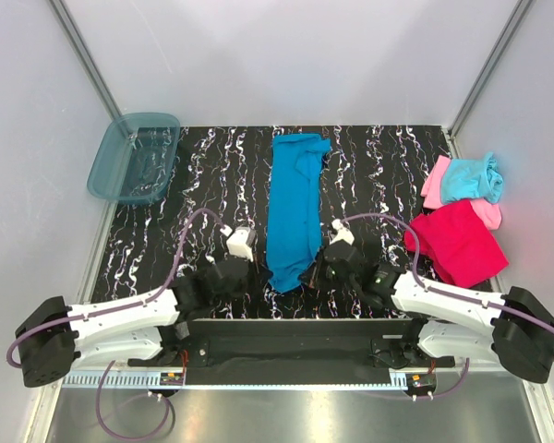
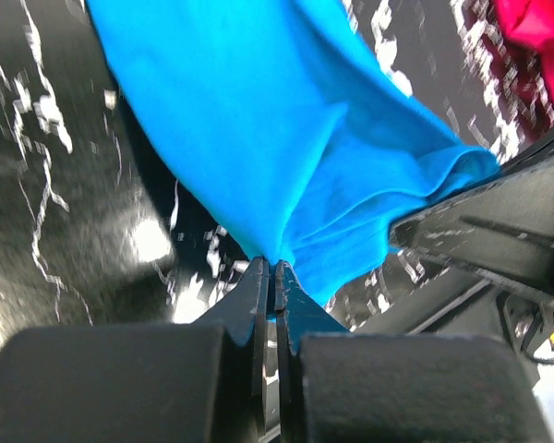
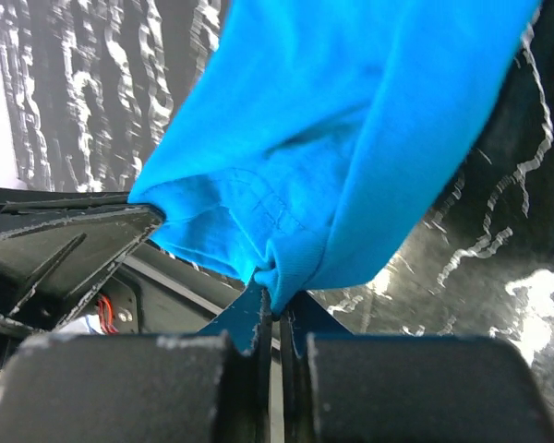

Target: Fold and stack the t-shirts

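Arm bases: both sit at the near edge of the surface (image 1: 212,175), which is black with white veining. The arms reach inward toward the middle.
Left gripper (image 2: 270,268): jaws are pressed together on a pinch of cloth at the near-left corner of the blue t-shirt (image 1: 294,208). In the wrist view the fabric rises straight out from between the fingertips.
Right gripper (image 3: 275,300): jaws are clamped on the near-right corner of the same shirt. A bunched hem with a visible stitch line sits just above the fingertips.
Gripper spacing: the two face each other across the shirt's near end, close together. Each shows as a dark wedge at the side of the other's wrist view.
Blue t-shirt, near end: gathered narrow between the two grips. From above I cannot tell whether it is off the surface.
Blue t-shirt, body: a long narrow strip running near to far down the middle of the surface. The far end is wider and wrinkled, close to the far edge.
Magenta-red t-shirt (image 1: 457,242): at the right edge, mid-depth, lying fairly flat and skewed, well apart from the blue one.
Light pink t-shirt (image 1: 434,185): just behind the magenta-red one and touching it, mostly covered.
Light aqua t-shirt (image 1: 471,177): crumpled on top of the pink one, farthest of the right-hand group.
Bin (image 1: 134,157): translucent teal plastic at the far-left corner, overlapping the surface's edge.
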Controlling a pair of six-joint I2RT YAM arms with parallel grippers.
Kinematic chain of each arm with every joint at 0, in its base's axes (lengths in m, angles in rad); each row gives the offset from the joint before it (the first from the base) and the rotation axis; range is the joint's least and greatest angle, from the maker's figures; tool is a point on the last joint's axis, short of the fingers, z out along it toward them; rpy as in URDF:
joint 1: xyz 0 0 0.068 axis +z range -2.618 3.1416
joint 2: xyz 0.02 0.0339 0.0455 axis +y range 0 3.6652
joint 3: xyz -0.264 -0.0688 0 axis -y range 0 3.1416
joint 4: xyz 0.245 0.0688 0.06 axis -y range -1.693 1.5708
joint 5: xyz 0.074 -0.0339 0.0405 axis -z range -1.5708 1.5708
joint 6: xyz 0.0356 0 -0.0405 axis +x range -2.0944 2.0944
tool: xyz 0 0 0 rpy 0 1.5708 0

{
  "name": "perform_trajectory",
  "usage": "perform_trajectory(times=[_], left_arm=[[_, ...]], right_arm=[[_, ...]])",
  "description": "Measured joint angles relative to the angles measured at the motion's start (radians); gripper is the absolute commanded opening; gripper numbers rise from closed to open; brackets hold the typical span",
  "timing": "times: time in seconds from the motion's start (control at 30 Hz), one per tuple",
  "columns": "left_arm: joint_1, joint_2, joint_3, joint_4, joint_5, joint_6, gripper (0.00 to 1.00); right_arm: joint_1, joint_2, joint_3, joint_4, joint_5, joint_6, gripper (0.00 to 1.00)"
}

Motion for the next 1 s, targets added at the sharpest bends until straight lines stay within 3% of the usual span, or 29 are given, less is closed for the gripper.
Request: perform_trajectory(times=[0.23, 0.6, 1.0], left_arm=[[0.047, 0.001, 0.142, -0.051, -0.048, 0.085, 0.0], [0.213, 0.065, 0.169, -0.007, 0.0, 0.141, 0.0], [0.34, 0.325, 0.224, 0.127, 0.102, 0.172, 0.0]], right_arm=[[-0.036, 0.026, 0.115, -0.027, 0.02, -0.069, 0.0], [-0.278, 0.027, 0.145, -0.038, -0.031, -0.165, 0.0], [-0.34, 0.186, 0.182, 0.003, -0.092, -0.201, 0.0]])
